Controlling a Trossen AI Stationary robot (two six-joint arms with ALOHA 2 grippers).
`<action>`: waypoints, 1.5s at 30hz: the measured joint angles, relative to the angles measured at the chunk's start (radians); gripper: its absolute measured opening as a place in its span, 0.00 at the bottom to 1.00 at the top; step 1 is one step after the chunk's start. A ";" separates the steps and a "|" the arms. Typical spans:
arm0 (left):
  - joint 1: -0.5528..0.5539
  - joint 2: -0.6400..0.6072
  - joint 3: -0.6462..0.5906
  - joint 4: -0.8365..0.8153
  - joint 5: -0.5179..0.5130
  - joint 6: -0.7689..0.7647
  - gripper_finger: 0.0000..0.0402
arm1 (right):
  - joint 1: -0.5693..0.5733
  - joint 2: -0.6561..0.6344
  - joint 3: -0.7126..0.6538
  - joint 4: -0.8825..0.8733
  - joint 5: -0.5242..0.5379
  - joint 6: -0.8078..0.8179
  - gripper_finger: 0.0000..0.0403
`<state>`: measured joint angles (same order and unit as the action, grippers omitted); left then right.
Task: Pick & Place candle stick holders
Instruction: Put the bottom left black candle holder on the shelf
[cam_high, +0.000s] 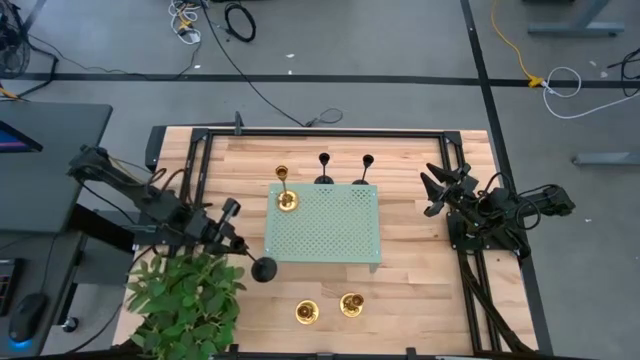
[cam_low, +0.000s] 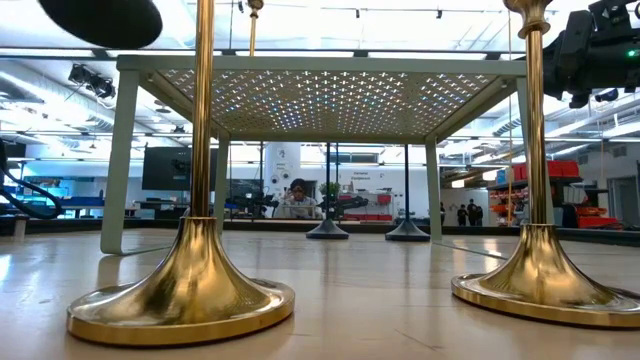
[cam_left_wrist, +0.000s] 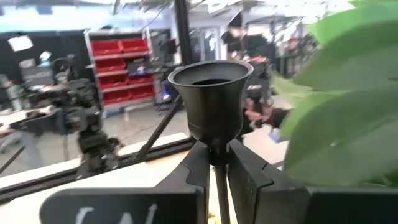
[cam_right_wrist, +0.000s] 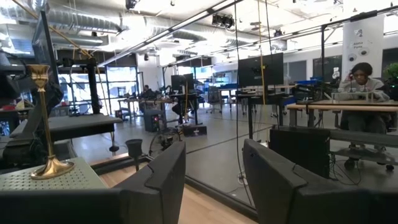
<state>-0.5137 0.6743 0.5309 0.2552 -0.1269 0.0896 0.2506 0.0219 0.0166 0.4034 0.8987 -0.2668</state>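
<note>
Black holder, held by the left gripper off the tray's near-left corner: in the high view its round base shows beside the plant; in the left wrist view the cup stands above the fingers, which are clamped narrowly on the thin stem just under it.

One gold holder stands upright on the pale green perforated tray, at its far-left corner; the right wrist view also shows it there.

Two more black holders stand on the worktop just beyond the tray's far edge, side by side.

Two gold holders stand on the worktop near the tray's near edge, close together; in the low view their flared bases fill the foreground, with the tray raised on legs behind them.

The right gripper waits over the worktop's right side, well apart from the tray, its fingers part open and holding nothing.

People sit at desks in the room beyond.
</note>
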 joint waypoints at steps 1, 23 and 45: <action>0.000 0.000 0.022 -0.030 -0.010 -0.003 0.09 | 0.000 0.000 0.000 0.000 0.000 0.000 0.40; 0.208 0.166 0.277 -0.216 -0.064 -0.020 0.09 | 0.000 0.000 0.000 0.001 -0.060 0.015 0.40; 0.420 0.425 0.453 -0.174 0.104 -0.034 0.09 | 0.000 0.100 0.097 -0.086 -0.286 0.217 0.40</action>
<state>-0.0940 1.0993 0.9840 0.0814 -0.0227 0.0559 0.2504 0.1223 0.1131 0.3173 0.6132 -0.0498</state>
